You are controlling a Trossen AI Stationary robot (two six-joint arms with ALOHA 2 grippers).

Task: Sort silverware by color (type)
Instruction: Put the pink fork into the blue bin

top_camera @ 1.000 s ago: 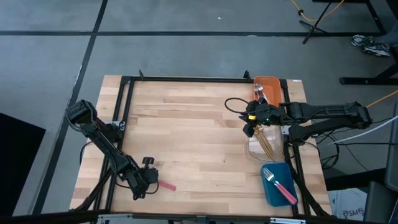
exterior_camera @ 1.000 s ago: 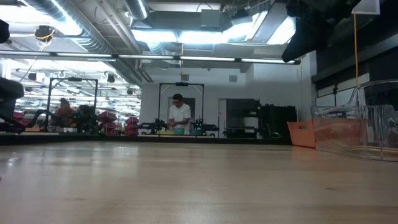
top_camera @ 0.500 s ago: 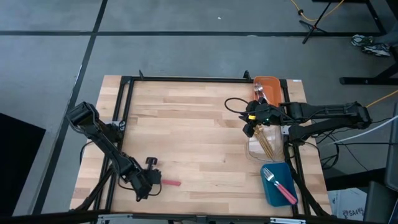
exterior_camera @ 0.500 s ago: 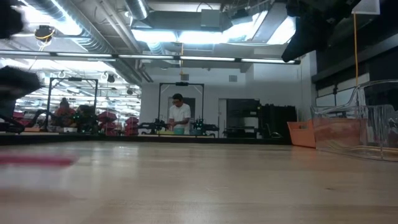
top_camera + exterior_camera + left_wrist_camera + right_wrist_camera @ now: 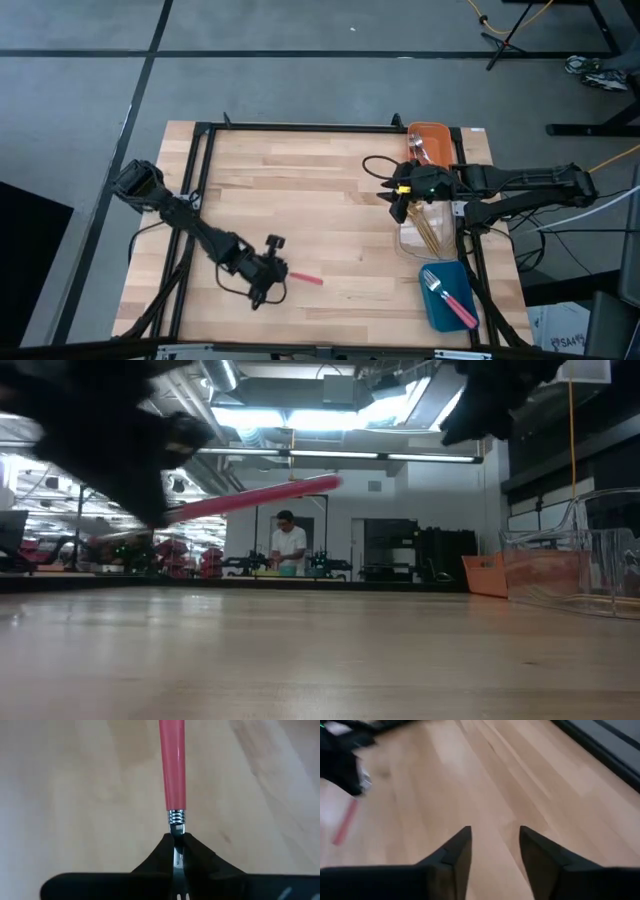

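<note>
My left gripper (image 5: 270,277) is over the middle of the table's near half, shut on a utensil with a pink handle (image 5: 306,281) and a silver neck. In the low view the handle (image 5: 250,500) is in the air, well above the wood. My right gripper (image 5: 399,201) is open and holds nothing, hovering beside the clear bin (image 5: 412,240). Thin gold utensils (image 5: 432,235) lie in that bin. A pink-handled fork (image 5: 448,296) lies in the blue bin (image 5: 438,310). My left gripper pinches the utensil by its silver neck (image 5: 176,827), just behind the ribbed collar where the pink handle (image 5: 172,765) begins. The handle sticks straight out past the fingertips (image 5: 192,851), toward the table's right. The utensil is lifted clear, its free end tilted slightly up.
The orange bin (image 5: 436,133), clear bin and blue bin stand in a row along the table's right edge. A black frame (image 5: 300,127) runs along the far and side edges. Bare wood (image 5: 300,200) lies between the arms. A person (image 5: 290,545) stands far off in the room.
My left gripper has moved toward the table's right and a little toward the far edge, rising as it went. The pink-handled utensil, which lay on the table near the near-left corner, is now lifted clear and carried toward the middle.
</note>
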